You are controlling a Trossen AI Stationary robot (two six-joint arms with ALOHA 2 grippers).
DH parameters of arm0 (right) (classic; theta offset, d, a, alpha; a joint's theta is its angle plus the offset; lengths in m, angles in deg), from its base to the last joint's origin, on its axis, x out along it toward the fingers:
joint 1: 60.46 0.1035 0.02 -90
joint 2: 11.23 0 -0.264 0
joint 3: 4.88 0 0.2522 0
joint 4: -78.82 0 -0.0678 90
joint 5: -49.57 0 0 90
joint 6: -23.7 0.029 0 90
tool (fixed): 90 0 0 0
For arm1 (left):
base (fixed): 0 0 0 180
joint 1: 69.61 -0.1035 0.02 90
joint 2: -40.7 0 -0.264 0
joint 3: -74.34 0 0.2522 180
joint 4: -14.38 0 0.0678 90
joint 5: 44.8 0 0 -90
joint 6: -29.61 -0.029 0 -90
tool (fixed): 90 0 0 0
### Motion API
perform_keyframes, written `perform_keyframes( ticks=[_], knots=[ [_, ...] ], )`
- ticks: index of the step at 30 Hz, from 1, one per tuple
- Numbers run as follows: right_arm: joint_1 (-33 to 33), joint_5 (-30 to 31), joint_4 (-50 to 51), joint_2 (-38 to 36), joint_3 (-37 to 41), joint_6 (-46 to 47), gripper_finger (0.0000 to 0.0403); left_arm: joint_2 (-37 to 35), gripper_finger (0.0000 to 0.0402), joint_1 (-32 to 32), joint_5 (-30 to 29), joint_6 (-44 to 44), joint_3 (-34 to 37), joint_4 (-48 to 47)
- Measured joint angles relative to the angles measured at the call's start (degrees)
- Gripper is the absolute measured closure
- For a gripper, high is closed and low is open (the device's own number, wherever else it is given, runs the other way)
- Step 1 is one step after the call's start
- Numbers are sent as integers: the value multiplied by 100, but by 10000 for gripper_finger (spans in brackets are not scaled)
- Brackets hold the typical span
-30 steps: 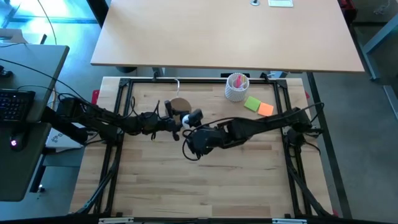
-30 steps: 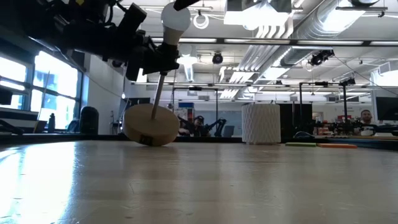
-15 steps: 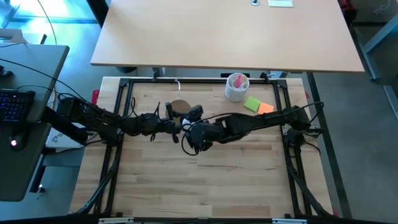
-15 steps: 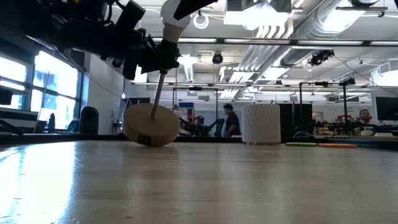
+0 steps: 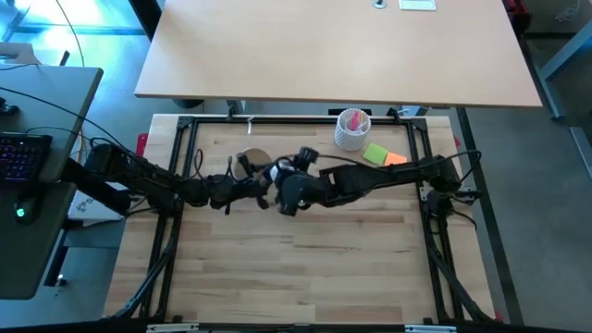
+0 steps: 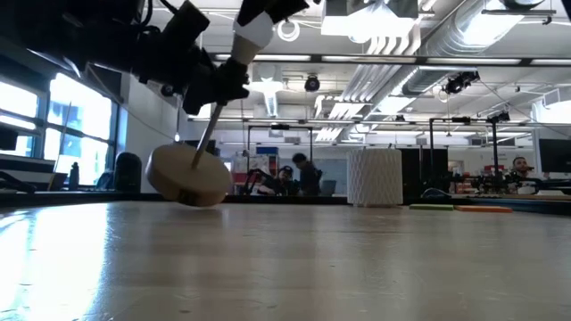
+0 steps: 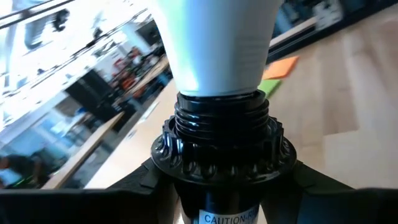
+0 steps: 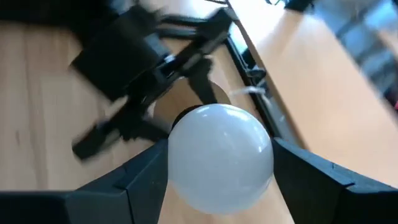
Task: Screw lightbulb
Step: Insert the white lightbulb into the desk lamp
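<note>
Surface: light wooden slat table (image 5: pixel 305 268)
Left gripper (image 7: pixel 224 186): we see it clamping the black ribbed socket (image 7: pixel 222 134)
Right gripper (image 8: pixel 217 165): fingers straddle the small white rounded lightbulb (image 8: pixel 219 157); grip we can't tell

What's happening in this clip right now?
Both arms meet above the middle of the table. The left gripper holds the black ribbed socket of the round wooden stand, which hangs tilted off the butcher-block table. The white rounded lightbulb already sits in that socket, and the right gripper has a finger on either side of the bulb's globe, apparently to turn it. A white ribbed cup and green and orange sticky notes sit apart near the table's far edge.
</note>
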State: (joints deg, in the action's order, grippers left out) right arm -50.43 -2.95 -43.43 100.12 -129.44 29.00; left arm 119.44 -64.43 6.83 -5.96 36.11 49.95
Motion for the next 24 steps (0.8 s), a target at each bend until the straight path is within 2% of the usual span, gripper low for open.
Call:
perform_keyframes(
  ticks=[3, 6, 15, 24],
  knots=[
    [-109, -23, -145, 0, 0, 831, 141, -2, 243, 32, -403, 2, 0, 62],
    [-183, -49, -262, 0, 0, 1027, 141, -4, 243, 27, -578, 16, -2, 75],
    [-167, -107, -521, 0, 0, 464, 142, -17, 243, 16, -561, 200, -13, 75],
    [-153, -757, -431, -17, 0, -257, 136, -15, 243, 14, -260, 163, -13, -106]
  ],
)
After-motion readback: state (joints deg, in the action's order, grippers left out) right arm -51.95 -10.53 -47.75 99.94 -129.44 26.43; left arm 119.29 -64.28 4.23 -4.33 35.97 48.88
